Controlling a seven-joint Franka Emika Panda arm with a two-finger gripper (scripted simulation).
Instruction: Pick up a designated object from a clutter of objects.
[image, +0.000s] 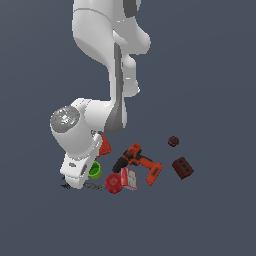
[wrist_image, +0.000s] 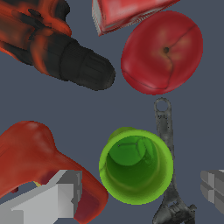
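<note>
while jaws stand apart | green cup (wrist_image: 136, 166) lies between them

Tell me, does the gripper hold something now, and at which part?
Nothing is held. The gripper is open, one finger on each side of the green cup, neither touching it.
</note>
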